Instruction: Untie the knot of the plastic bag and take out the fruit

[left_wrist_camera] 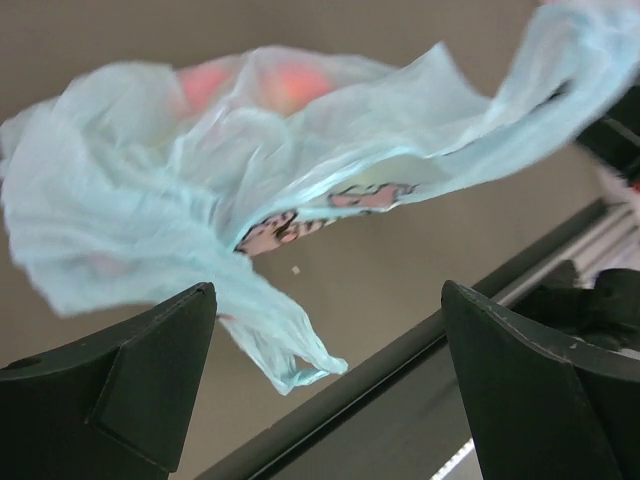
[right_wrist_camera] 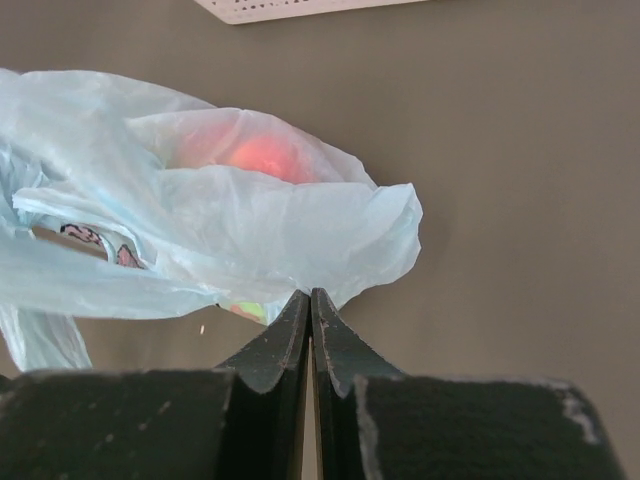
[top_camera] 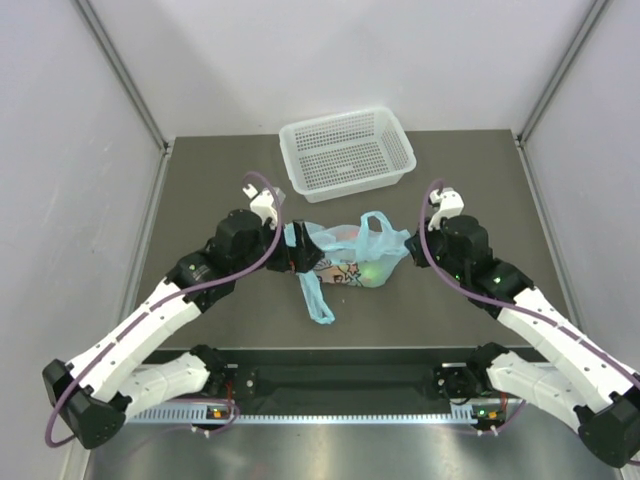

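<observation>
Right gripper [right_wrist_camera: 311,296]: jaws closed tight, with a fold of the bag [right_wrist_camera: 250,230] apparently pinched at the tips, on the bag's right edge. Left gripper [left_wrist_camera: 328,292]: jaws spread wide, nothing held. Bag film hangs just ahead of it, and one strand [left_wrist_camera: 285,350] drops between the fingers unclamped.

The bag is sat on the tabletop [right_wrist_camera: 520,150] between the two grippers, with the basket [top_camera: 347,152] just behind it. The fruit [right_wrist_camera: 262,155] is inside: red-orange is seen through the film near the top, and a green one [top_camera: 373,272] sits low on the near side. One handle [top_camera: 319,297] is trailed loose toward the arm bases; another loop [top_camera: 378,228] is up by the right gripper. No knot lump can be made out, so it is judged undone or nearly so. The mouth is not yet spread.

Step in hand, as judged: the mouth is to be opened so the fruit can be reached. To do it well:
- The right pinch should be kept as the anchor, without re-gripping.
- The left gripper should be closed on rim film only, on the opposite side, clear of the fruit behind it.
- The hanging strand is the easy target, but it should be confirmed as rim and not handle.
- The two sides should be pulled apart slowly and low, since thin film is likely to stretch or tear under a jerk.
- The bag should be kept down on the tabletop, or round fruit may roll out uncontrolled.
</observation>
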`<action>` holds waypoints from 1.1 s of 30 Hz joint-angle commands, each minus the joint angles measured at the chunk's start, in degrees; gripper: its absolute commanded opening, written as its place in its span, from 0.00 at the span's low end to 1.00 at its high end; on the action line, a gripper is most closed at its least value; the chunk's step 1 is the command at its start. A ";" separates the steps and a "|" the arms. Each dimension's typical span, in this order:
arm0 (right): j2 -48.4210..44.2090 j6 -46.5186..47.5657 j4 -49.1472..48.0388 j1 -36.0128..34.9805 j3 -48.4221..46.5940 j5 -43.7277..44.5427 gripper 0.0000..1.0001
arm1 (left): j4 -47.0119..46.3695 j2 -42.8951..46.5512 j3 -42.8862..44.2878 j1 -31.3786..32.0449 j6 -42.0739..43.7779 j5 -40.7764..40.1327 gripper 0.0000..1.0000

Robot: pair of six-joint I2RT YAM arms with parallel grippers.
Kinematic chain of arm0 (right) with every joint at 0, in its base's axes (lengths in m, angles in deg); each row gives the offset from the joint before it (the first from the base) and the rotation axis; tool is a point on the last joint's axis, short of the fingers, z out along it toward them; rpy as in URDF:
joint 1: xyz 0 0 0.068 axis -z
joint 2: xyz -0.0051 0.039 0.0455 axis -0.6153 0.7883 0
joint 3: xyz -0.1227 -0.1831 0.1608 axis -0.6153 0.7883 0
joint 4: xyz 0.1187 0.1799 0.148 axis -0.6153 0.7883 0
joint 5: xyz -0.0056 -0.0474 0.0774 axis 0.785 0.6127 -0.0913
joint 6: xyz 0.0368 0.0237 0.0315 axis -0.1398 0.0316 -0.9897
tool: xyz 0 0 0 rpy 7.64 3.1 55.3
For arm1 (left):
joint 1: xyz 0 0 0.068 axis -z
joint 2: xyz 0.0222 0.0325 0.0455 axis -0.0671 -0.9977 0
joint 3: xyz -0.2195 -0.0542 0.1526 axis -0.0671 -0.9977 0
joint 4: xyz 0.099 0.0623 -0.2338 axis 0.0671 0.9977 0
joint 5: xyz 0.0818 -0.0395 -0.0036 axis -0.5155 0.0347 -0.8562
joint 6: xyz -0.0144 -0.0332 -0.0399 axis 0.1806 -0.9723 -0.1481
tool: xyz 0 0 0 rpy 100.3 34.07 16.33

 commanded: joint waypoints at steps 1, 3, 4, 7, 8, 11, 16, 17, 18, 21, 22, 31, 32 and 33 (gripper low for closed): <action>0.63 1.21 -1.45 0.43 -1.45 -0.88 0.03 | 6.47 0.73 -0.38 3.61 0.09 -10.43 0.99; 0.80 1.39 -1.36 0.43 -1.53 -0.70 0.03 | 6.82 -0.06 -1.08 7.20 -1.66 -15.00 0.99; 0.98 1.47 -1.36 0.43 -1.53 -0.70 0.03 | 6.83 -1.19 -1.35 8.62 -2.37 -16.23 0.99; 1.06 1.56 -1.19 0.34 -1.53 -0.79 0.03 | 6.91 -4.53 -1.52 13.89 -5.35 -21.59 0.99; 1.15 1.56 -1.19 0.43 -1.53 -0.79 0.03 | 7.00 -5.24 -1.44 13.91 -5.89 -22.83 0.99; 1.15 1.91 -0.92 0.43 -1.45 -0.79 0.04 | 7.26 -8.23 -1.26 17.93 -7.38 -27.75 0.99; 1.33 2.53 -0.83 0.43 -1.45 -0.79 0.04 | 8.50 -13.50 -2.93 18.74 -8.96 -35.39 0.99; 1.33 2.53 -0.83 0.43 -1.36 -1.05 0.04 | 8.41 -14.03 -3.19 18.74 -9.14 -35.93 0.99; 1.42 2.62 -0.83 0.52 -1.36 -0.97 0.04 | 8.32 -14.82 -3.46 18.74 -9.32 -36.63 0.96; 1.50 2.62 -1.01 0.52 -1.01 -1.23 0.04 | 4.90 -14.92 -4.86 18.74 -7.66 -36.46 0.66; 1.51 2.62 -1.10 0.43 -0.92 -1.23 0.03 | 3.76 -14.65 -5.12 18.74 -7.04 -36.11 0.58; 0.63 1.21 -1.10 0.43 0.84 1.49 0.00 | -6.51 -2.10 -5.47 18.13 -8.16 -24.88 0.00; 0.37 1.04 -1.10 0.60 1.36 2.45 0.00 | -8.10 -0.08 -6.00 17.34 -9.05 -23.47 0.00; -0.07 0.51 -1.10 0.78 1.63 2.81 0.00 | -11.25 4.11 -7.31 17.07 -10.88 -21.45 0.00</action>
